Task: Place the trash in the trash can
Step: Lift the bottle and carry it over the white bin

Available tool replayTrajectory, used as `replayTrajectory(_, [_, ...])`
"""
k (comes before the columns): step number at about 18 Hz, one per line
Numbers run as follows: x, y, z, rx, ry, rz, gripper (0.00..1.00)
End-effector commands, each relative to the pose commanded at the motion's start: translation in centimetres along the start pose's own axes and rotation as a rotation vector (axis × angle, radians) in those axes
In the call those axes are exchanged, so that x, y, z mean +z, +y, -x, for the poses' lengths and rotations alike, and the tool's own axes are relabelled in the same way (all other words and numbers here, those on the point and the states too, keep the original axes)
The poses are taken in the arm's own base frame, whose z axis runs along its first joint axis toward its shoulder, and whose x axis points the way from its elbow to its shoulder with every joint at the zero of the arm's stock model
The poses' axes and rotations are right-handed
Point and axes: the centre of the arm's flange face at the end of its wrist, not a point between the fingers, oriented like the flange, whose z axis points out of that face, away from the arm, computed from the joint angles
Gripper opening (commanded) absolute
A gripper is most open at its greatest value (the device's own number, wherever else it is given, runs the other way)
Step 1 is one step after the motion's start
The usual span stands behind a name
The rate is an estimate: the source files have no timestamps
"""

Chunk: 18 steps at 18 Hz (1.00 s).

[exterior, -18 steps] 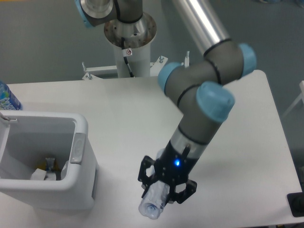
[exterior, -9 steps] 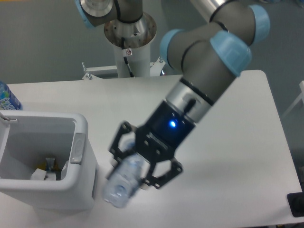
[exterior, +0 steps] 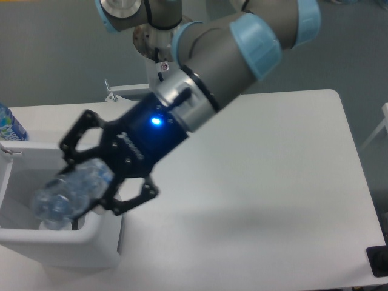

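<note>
Nearest the camera, the trash can (exterior: 54, 242) is sitting at the left front of the table (exterior: 273, 200), its thick white rim facing forward; something small and pale is showing inside near the front wall, too hidden to name; over the can's opening the crushed clear bottle (exterior: 70, 193) is hanging, tilted, one blurred end pointing down and to the left toward the bin's interior; the gripper (exterior: 100, 167) is clasping the bottle, its black fingers (exterior: 130, 197) closing on either side of the bottle's upper part, so the bottle is projecting out beyond the fingertips to the lower left; a blue light is glowing on the gripper's black body just behind the fingers; the arm (exterior: 224, 54) is reaching down from the upper right, slanting across the table toward the can, its grey wrist segments and pale blue caps lying above the table's middle; farther back, the robot's base column (exterior: 159, 66) is standing at the table's far edge; at the far left a bottle with a blue label (exterior: 8, 124) is peeking in behind the can.
</note>
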Motion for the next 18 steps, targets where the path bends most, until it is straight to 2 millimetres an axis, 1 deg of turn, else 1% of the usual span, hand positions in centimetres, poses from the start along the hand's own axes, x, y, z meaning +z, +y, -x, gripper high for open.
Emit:
replayTrajectory(1, [0.3,0.2,0.1,0.007,0.002,-0.001,0.56])
replayTrajectory(4, [3.5,1.3,-0.5,0.024,0.036,0.016,0.57])
replayTrajectory(7, [5.3,2.4,-1.0,0.03,0.053,0.029,0.6])
replayTrajectory(9, [5.7,3.2,-1.2,0.033,0.055,0.033,0.62])
replayTrajectory(11, [5.8,3.9,-1.4,0.049,0.056,0.035,0.78])
replayTrajectory(12, [5.8,4.1,-1.6,0.052,0.057,0.035,0.79])
replayTrajectory(13, [5.7,4.3,-1.8,0.051,0.058,0.037,0.84])
replayTrajectory(14, [5.7,4.5,-1.8,0.047,0.059,0.039,0.96])
replayTrajectory(15, [5.7,4.6,-2.0,0.048,0.059,0.039,1.0])
replayTrajectory(18, [5.7,4.7,-2.0,0.047,0.059,0.04,1.0])
